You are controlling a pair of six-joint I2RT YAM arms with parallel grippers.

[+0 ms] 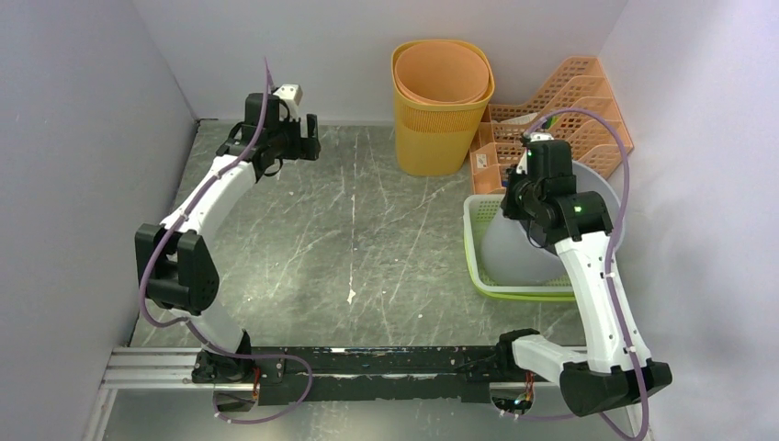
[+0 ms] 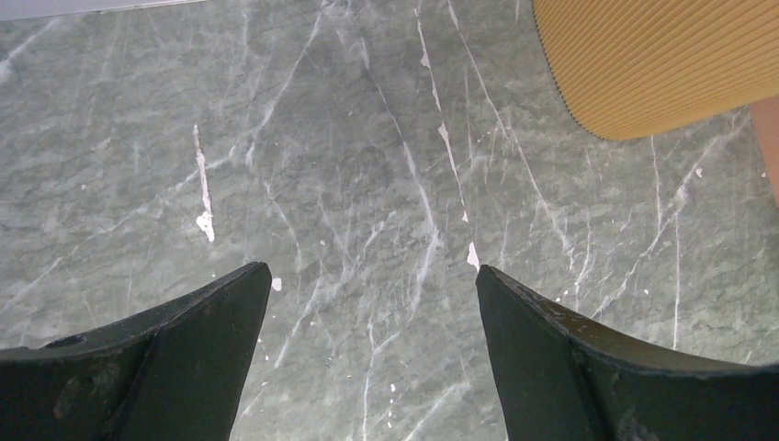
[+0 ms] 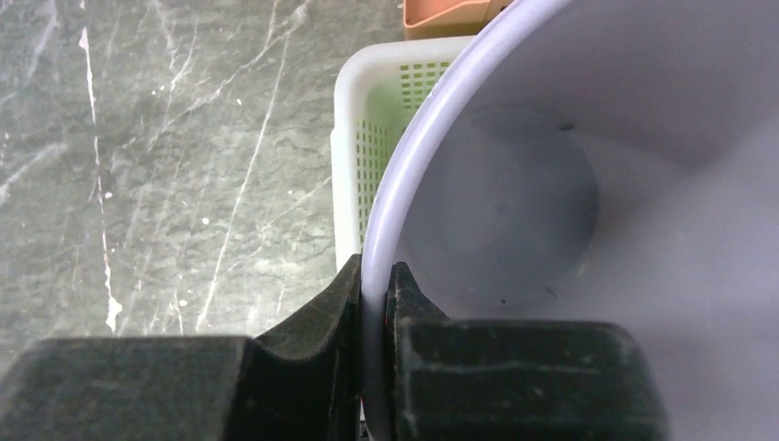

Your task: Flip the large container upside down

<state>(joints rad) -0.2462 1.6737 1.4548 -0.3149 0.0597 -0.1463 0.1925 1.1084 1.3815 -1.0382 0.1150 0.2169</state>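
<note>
Pale lavender plastic, the large container [image 1: 511, 250] sat at the right side of the table [image 1: 367, 248], tipped over the green basket [image 1: 475, 241] rather than standing flat in it. In the top view its mouth faced right and towards the far side, and its base pointed left and down into the basket. That tilt looked like the turn partly made, with the mouth not yet facing down.

The right gripper [image 3: 377, 276] was closed to a narrow slit on the container's rim, one finger inside the wall and one outside. Such a rim pinch would give the wrist a lever to roll the tub over, which seemed the reason for holding it there.

The right arm rose from its near base, elbow bent, its wrist reaching over the basket towards the far side.

The left arm stretched to the far left corner, away from the work. The left gripper [image 2: 372, 276] stood wide apart over bare marble and held nothing. The yellow bin [image 2: 661, 64] stood just to its right, apparently kept clear of the turning tub.
</note>
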